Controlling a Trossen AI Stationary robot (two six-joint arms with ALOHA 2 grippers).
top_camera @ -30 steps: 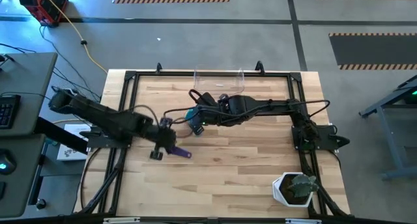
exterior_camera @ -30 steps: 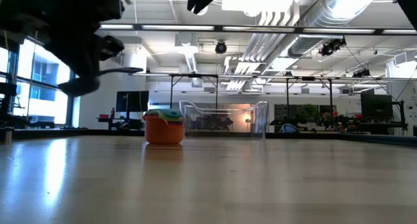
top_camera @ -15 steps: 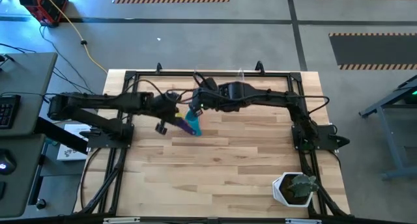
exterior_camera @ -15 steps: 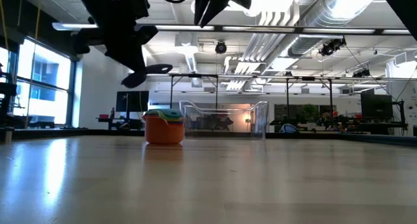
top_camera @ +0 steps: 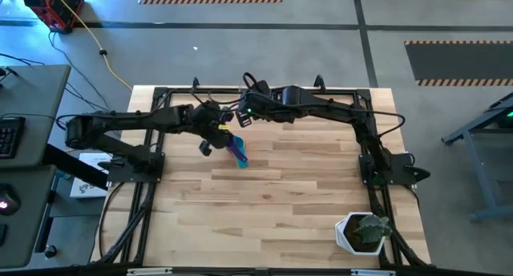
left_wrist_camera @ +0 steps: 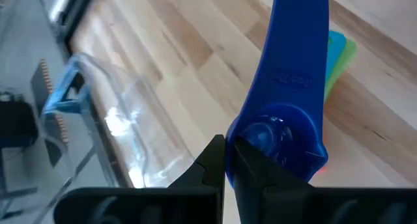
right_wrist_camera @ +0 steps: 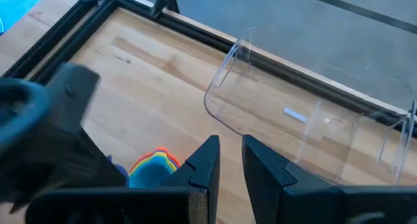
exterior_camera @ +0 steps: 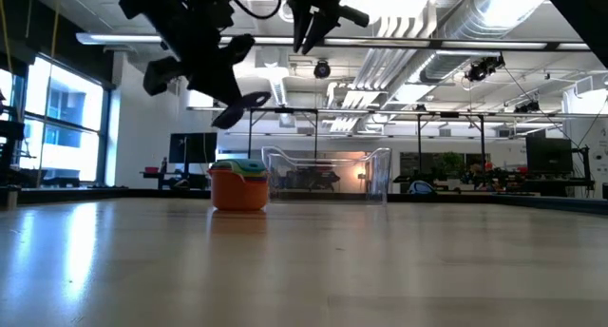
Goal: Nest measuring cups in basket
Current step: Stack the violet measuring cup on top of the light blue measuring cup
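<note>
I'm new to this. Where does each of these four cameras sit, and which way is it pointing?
High: above the table, looking straight down; both arms show.
Low: at table-top height, looking level at the cup stack and basket; arms enter from above.
Left wrist: on the left arm, looking past the left fingers, shut on a purple cup.
Right wrist: on the right arm, looking past the open right fingers at the basket.
Shared: low and both wrist views show basket and stack.
</note>
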